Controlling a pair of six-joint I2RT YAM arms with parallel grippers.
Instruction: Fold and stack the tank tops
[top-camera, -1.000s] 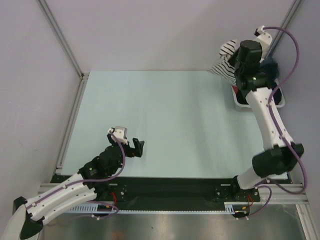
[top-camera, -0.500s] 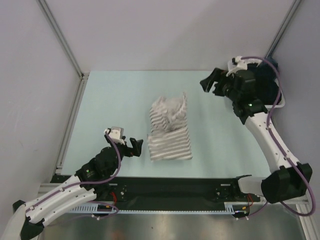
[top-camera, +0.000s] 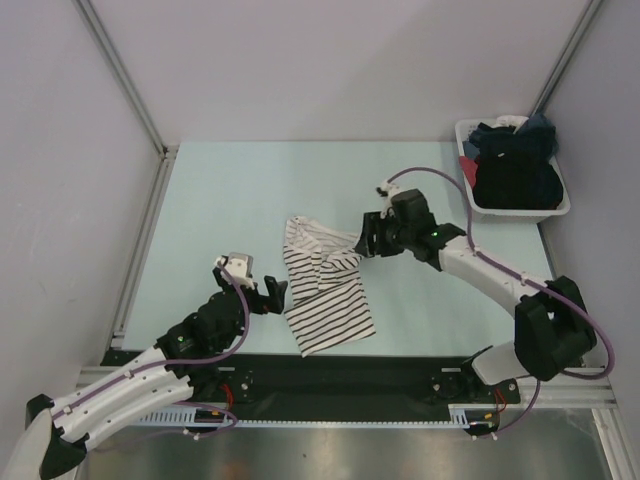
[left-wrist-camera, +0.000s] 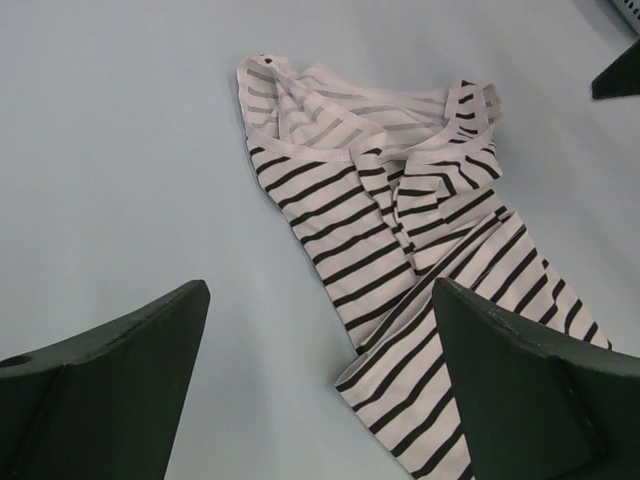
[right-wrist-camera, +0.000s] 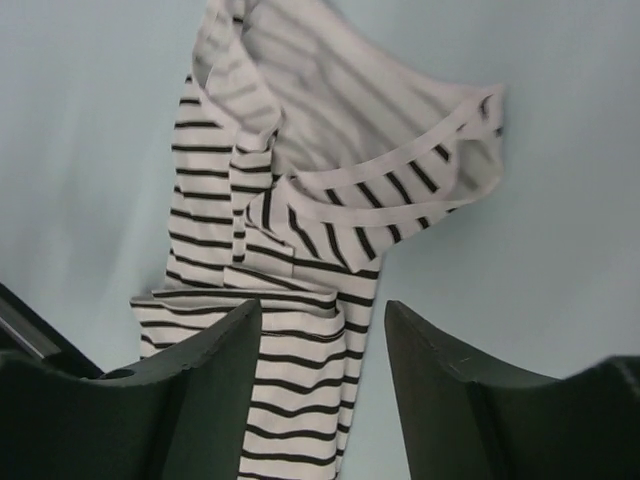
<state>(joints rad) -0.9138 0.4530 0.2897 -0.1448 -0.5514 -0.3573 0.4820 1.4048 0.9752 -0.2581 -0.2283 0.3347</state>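
The striped tank top (top-camera: 325, 287) lies crumpled on the pale table, its neck end toward the back. In the right wrist view the striped tank top (right-wrist-camera: 290, 260) spreads below my right gripper (right-wrist-camera: 322, 390), whose jaws stand apart over its edge with nothing pinched. From above, the right gripper (top-camera: 367, 240) sits at the top's far right corner. My left gripper (top-camera: 276, 295) hovers wide open just left of the top; its wrist view shows the striped tank top (left-wrist-camera: 400, 230) ahead of the left gripper (left-wrist-camera: 320, 400). The black tank top (top-camera: 515, 182) lies in the basket.
A white basket (top-camera: 562, 208) stands at the table's back right corner with dark clothes heaped in it. Metal frame rails run along the left edge (top-camera: 140, 250) and the near edge.
The right gripper let go of the striped top, which went from above the basket to the table's middle. The right arm then swung down to the top's far right corner. The left arm barely moved.
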